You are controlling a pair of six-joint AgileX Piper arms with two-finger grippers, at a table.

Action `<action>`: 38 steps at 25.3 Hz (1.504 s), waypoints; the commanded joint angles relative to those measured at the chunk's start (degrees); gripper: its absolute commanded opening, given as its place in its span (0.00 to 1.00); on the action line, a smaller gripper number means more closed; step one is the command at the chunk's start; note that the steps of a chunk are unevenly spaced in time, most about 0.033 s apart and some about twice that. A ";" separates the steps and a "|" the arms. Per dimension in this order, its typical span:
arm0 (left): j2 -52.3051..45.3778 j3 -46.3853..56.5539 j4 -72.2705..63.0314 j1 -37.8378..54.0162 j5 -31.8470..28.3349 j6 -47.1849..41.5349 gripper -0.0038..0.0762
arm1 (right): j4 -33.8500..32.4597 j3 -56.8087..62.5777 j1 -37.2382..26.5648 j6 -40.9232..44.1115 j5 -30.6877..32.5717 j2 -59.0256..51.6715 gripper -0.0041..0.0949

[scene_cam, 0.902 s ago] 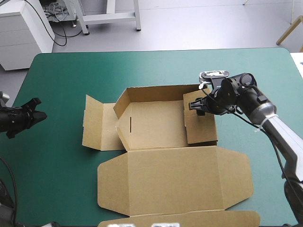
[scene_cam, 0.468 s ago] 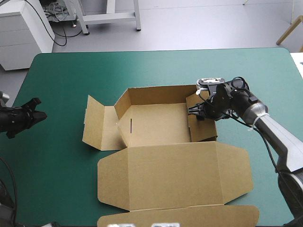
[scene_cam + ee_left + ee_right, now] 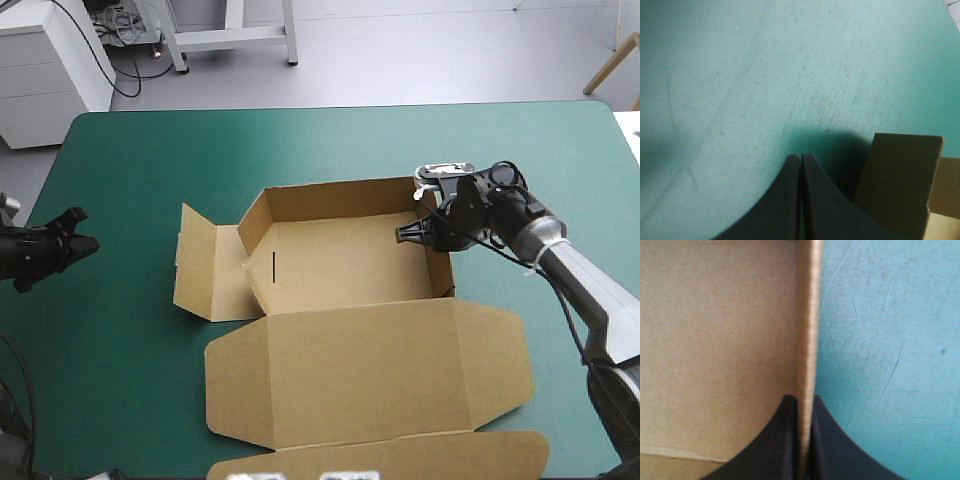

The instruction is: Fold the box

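The teal-green surface (image 3: 330,140) carries the brown box (image 3: 340,265) a little right of its middle, nearer the front than the far edge. By my reading the fold is about halfway. The far wall (image 3: 340,198) stands, the left wall (image 3: 258,250) leans outward with its side flap (image 3: 200,265) spread on the cover, and the right wall (image 3: 809,315) is upright. The right gripper (image 3: 415,232) is clamped on that wall's top edge. What looks left is tucking the end walls. The lid (image 3: 370,370) lies flat toward the near edge, its tuck flap (image 3: 400,458) at the front. The tray opens upward with its long axis running left to right, while the whole sheet stretches far to near. The left gripper (image 3: 80,240) hangs at the left edge, well apart, fingers pressed together on nothing.
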 commanded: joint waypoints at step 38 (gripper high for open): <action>-5.02 -0.27 -17.28 -11.41 18.06 23.89 0.80 | 11.20 -15.17 -0.23 -11.40 1.67 -19.28 0.02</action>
